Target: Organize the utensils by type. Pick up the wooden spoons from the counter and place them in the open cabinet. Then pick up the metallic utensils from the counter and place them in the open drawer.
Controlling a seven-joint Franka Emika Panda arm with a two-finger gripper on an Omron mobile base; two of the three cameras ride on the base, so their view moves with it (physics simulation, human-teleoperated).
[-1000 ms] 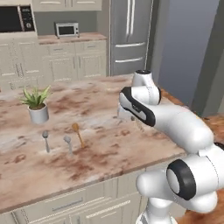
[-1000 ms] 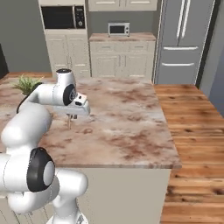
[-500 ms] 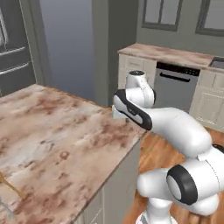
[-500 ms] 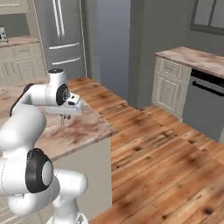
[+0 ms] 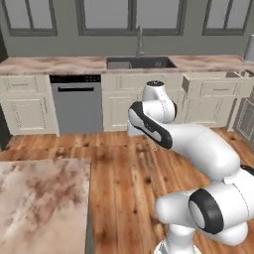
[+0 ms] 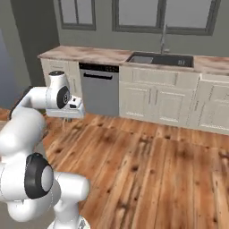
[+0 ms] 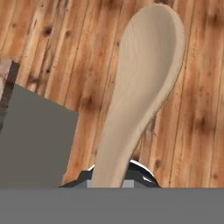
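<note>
A pale tan wooden spoon [image 7: 140, 87] stands up between my fingertips, bowl away from the camera, above the wood floor. My gripper [image 7: 114, 176] is shut on its handle. In the right base view the gripper [image 6: 68, 117] hangs at mid height on the left, with the spoon [image 6: 66, 122] pointing down from it. A corner of the marbled island counter [image 5: 42, 198] lies at the lower left of the left base view. At the far right of the worktop wall a cream drawer [image 5: 239, 75] stands pulled out.
Ahead runs a marbled worktop [image 5: 59, 63] with a sink [image 5: 140, 62] and tap under the windows. Below it are a grey dishwasher [image 6: 100, 89] and cream cabinets [image 6: 156, 100]. Bare wood floor [image 6: 156, 170] lies between me and them.
The whole picture has swung: the base has turned from the island and fridge wall to the sink wall. The spoon stays in the shut gripper.
</note>
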